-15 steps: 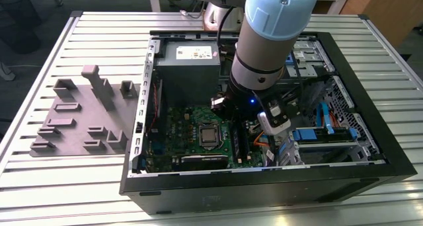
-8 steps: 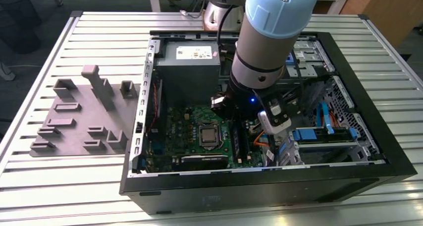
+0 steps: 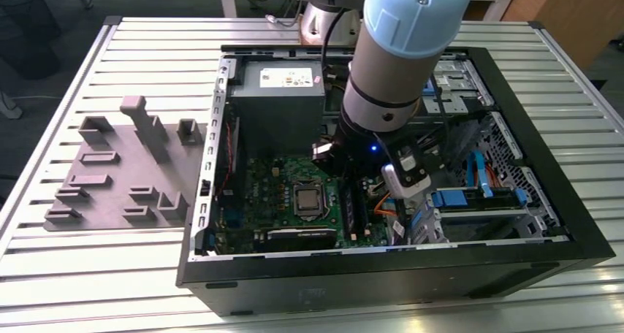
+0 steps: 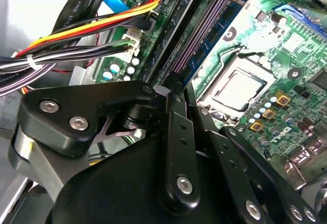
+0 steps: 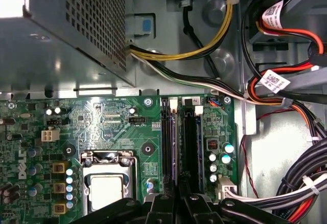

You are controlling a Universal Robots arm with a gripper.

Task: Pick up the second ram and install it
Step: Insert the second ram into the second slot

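Note:
The second ram (image 5: 175,137) stands on edge in a long black slot of the motherboard, its thin top edge (image 4: 202,35) running away from my fingertips. My gripper (image 5: 179,185) sits at the stick's near end, its black fingers (image 4: 176,132) drawn together on it. In the exterior view the arm's wrist (image 3: 390,106) reaches down into the open computer case (image 3: 390,274), right over the memory slots (image 3: 356,209). An empty black slot (image 5: 191,142) lies beside the stick.
The processor socket (image 5: 104,188) lies just beside the slots. The grey power supply (image 3: 278,92) stands behind them, and bundles of cables (image 5: 286,106) crowd the other side. A grey plastic tray (image 3: 117,180) with raised blocks lies on the slatted table at the exterior view's left.

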